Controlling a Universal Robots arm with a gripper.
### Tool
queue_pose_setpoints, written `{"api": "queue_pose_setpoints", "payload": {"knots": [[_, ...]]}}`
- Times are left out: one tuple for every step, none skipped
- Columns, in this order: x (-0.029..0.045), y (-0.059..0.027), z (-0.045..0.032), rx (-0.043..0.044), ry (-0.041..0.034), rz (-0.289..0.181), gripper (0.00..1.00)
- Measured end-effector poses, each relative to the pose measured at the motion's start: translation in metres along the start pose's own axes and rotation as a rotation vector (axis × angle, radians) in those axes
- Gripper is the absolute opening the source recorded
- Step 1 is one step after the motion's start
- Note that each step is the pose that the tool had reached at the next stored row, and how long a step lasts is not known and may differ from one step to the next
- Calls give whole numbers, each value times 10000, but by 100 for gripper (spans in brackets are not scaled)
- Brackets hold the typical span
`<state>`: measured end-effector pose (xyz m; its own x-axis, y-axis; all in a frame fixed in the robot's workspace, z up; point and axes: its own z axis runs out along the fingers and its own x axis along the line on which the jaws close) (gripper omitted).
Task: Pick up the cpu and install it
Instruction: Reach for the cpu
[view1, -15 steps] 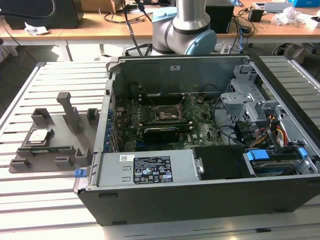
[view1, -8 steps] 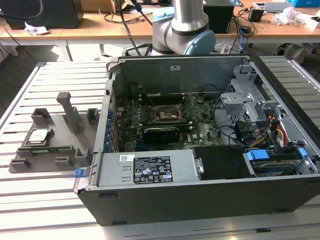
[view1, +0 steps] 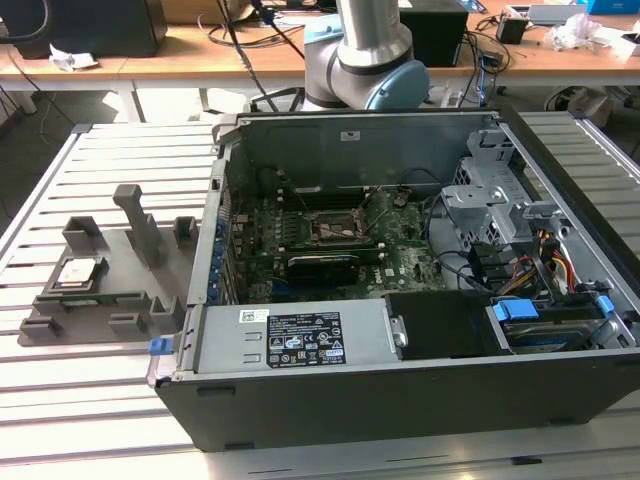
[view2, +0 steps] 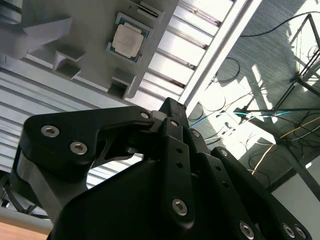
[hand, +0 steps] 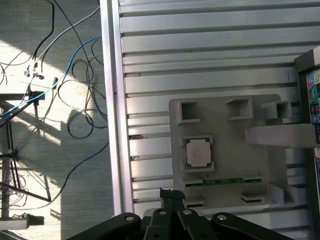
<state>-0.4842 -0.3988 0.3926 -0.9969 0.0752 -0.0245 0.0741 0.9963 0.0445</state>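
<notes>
The cpu (view1: 80, 272) is a small silvery square chip lying flat in a recess of the grey plastic fixture (view1: 130, 300), at the exterior view's left. Both wrist views look down on the cpu (view2: 129, 37) (hand: 199, 152) from well above. My black gripper (hand: 170, 195) (view2: 170, 106) hangs high over the slatted table beside the fixture, its fingers pressed together with nothing between them. The motherboard socket (view1: 338, 230) sits open in the middle of the computer case (view1: 400, 400).
The fixture has upright posts (view1: 138, 222) and a green memory stick (hand: 220, 182) beside the cpu. The case walls, drive cage (view1: 480, 200) and cables surround the socket. The arm's base (view1: 370, 60) stands behind the case. Cables lie on the floor (hand: 55, 75) past the table edge.
</notes>
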Motion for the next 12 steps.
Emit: {"api": "queue_pose_setpoints", "payload": {"knots": [[29, -2, 0, 0, 0, 0, 11], [58, -4, -1, 0, 0, 0, 11], [102, -7, -2, 0, 0, 1, 11], [128, -9, -3, 0, 0, 1, 11], [159, -11, -4, 0, 0, 1, 11], [188, -14, -4, 0, 0, 1, 11], [222, -16, -5, 0, 1, 1, 11], [246, -18, -6, 0, 1, 1, 11], [287, -21, -6, -1, -1, 1, 11], [352, -26, -8, 0, 0, 0, 11], [385, -29, -9, -1, 0, 0, 11], [419, -32, -9, -1, 0, 0, 11]]}}
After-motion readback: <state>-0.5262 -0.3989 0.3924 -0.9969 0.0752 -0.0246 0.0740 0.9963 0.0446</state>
